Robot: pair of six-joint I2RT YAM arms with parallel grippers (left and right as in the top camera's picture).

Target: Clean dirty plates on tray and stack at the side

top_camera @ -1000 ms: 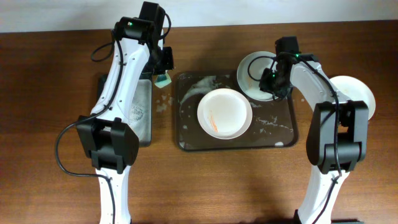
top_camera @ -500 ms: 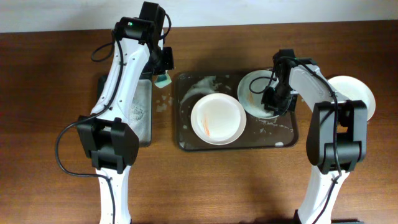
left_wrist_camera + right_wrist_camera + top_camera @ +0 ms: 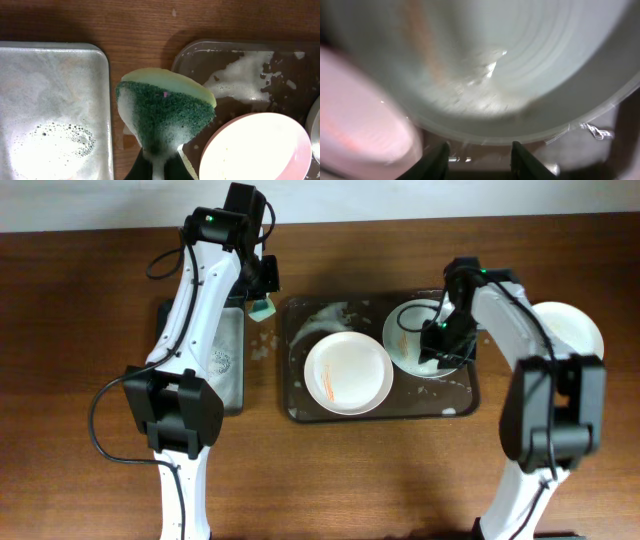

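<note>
Near, tray (image 3: 445,402): foam-flecked | centre plate (image 3: 348,372): flat on tray, orange-streaked; likely light, rigid, soap-slick, so pinch the rim | second plate (image 3: 408,330): at tray's right end against right gripper (image 3: 481,161), grip cannot be told | far: left gripper (image 3: 156,166) clenched on foamy sponge (image 3: 165,112) beyond tray's corner.

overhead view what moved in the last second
The right gripper drew the streaked plate back fully onto the tray, and the middle plate slid leftward. The left gripper with its sponge and the plate beside the tray stayed put.
</note>
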